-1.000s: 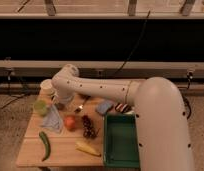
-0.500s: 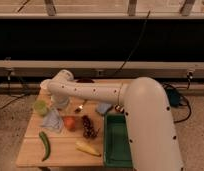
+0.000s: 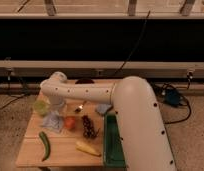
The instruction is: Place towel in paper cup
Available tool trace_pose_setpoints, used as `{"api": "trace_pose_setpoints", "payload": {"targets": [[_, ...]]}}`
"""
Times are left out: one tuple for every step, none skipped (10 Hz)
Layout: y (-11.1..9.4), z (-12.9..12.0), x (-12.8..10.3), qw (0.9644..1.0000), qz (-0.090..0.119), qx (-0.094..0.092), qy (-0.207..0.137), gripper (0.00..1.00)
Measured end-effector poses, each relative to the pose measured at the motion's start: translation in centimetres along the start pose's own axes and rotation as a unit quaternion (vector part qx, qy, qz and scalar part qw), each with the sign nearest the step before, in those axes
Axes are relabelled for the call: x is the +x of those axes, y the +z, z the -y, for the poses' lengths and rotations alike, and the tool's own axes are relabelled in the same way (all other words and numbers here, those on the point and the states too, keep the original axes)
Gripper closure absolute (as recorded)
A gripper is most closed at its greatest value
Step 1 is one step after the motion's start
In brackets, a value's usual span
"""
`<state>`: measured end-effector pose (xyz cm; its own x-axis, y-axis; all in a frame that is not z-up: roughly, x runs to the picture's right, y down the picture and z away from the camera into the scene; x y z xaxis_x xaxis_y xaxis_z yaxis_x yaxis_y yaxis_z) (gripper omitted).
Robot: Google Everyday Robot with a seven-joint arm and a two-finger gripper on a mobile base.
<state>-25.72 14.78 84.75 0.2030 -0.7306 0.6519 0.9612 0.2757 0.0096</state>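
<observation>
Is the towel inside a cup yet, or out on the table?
Out. The towel lies crumpled on the table, beside the green cup, not in it. The gripper hangs right over the towel.

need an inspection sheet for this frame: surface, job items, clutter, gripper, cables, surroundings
Surface: wooden table, items spread across it.
Job's things: pale blue towel lying at table left; greenish cup beside it, towel not inside.
Clutter: orange fruit, dark grapes, green pepper, yellow item, blue cloth, green tray.
Grippers: gripper low over the towel, under the white arm.
Cables: black cable up the back wall; more on the floor at right.
Surroundings: dark wall band, speckled floor.
</observation>
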Motion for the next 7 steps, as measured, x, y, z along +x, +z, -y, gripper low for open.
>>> {"api": "trace_pose_setpoints", "payload": {"targets": [[0.2, 0.3, -0.2, 1.0, -0.001, -0.004, -0.005, 0.35], [0.7, 0.6, -0.3, 0.9998, -0.004, -0.015, -0.012, 0.35], [1.5, 0.9, -0.6, 0.9994, -0.005, -0.028, -0.02, 0.35], [2.3, 1.0, -0.7, 0.9988, -0.007, -0.04, -0.026, 0.35], [2.9, 1.1, -0.8, 0.9983, -0.009, -0.05, -0.029, 0.35], [3.4, 1.0, -0.7, 0.9977, -0.011, -0.06, -0.031, 0.35], [3.8, 0.7, -0.6, 0.9971, -0.013, -0.068, -0.032, 0.35]]}}
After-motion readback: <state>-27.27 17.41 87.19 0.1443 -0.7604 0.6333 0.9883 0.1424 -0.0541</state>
